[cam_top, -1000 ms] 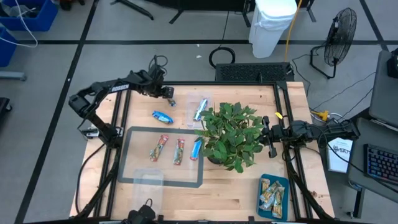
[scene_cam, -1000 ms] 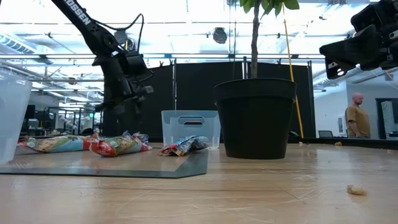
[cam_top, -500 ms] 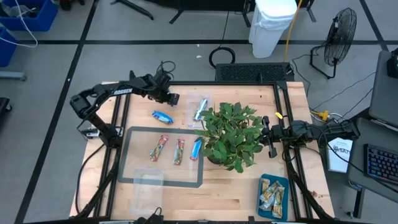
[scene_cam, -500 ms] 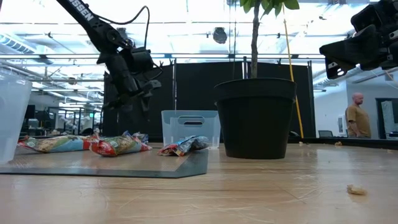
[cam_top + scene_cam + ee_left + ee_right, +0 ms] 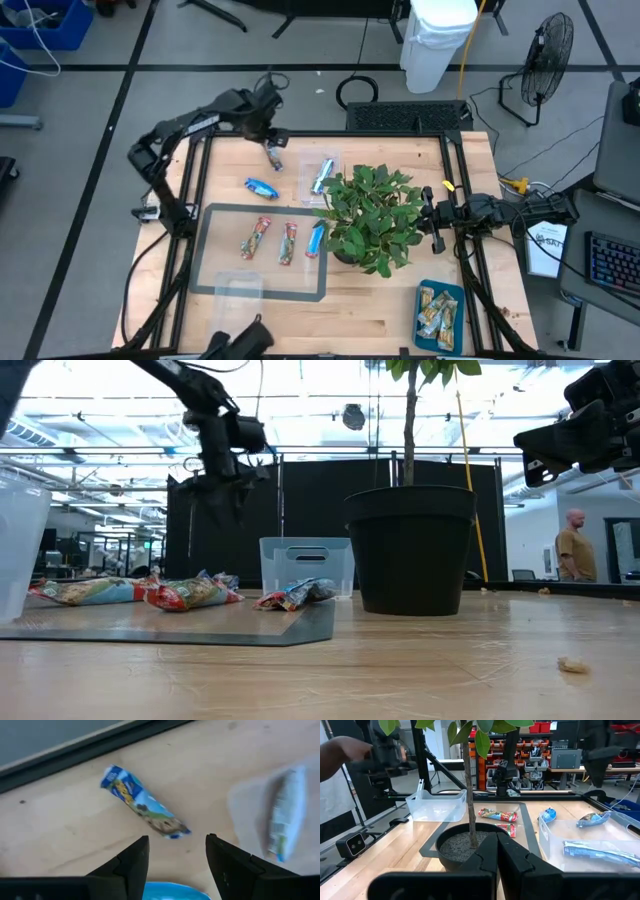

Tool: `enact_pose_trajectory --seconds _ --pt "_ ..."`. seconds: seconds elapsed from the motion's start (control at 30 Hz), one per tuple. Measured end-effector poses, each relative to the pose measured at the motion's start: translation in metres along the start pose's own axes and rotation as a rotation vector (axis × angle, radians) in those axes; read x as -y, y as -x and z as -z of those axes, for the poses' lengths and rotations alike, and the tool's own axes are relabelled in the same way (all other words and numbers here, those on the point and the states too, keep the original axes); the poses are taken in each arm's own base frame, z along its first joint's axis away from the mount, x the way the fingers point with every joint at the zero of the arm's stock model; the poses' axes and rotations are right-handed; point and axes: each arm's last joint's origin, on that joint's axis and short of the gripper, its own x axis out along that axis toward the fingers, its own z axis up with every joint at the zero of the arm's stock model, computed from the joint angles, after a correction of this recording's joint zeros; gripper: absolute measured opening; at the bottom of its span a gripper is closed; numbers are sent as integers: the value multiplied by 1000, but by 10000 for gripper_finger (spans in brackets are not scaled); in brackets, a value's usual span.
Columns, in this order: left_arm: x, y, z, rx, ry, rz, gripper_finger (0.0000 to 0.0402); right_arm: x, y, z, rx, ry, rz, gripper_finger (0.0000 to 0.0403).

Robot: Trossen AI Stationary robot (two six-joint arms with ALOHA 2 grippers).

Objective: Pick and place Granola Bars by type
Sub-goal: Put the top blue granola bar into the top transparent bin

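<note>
Sorted so far: green-and-beige bars (image 5: 437, 310) lie in the teal tray (image 5: 457, 291); one blue bar (image 5: 321, 176) lies in the clear tub (image 5: 310, 166).
Left to you: two blue bars on bare wood (image 5: 143, 809), (image 5: 262, 186); two red-and-tan bars (image 5: 256, 238) and a third blue (image 5: 316, 239) on the grey mat (image 5: 215, 215).
Left gripper (image 5: 176, 850): jaws wide, empty, above the far blue bar.
Right gripper (image 5: 496, 851): pinched closed, waiting beside the potted plant (image 5: 372, 216).

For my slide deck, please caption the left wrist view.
Open left gripper above the wooden table, a blue granola bar lying just beyond its fingers.
</note>
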Motion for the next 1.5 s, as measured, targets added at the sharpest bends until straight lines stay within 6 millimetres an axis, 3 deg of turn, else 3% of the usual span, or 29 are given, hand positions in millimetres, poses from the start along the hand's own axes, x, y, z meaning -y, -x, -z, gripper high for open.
enact_pose_trajectory --seconds 0.3,0.47,1.23,1.5 --pt "6 -62 -20 -190 -21 -97 198 0 0 0 1 0 0 0" --pt "-2 -83 -23 -239 16 -128 198 0 0 0 0 0 0 0" --pt "-17 -82 -25 -314 198 -101 196 0 0 0 1 0 0 0" --pt "-16 -82 -24 -315 211 -105 149 0 0 0 0 0 0 0"
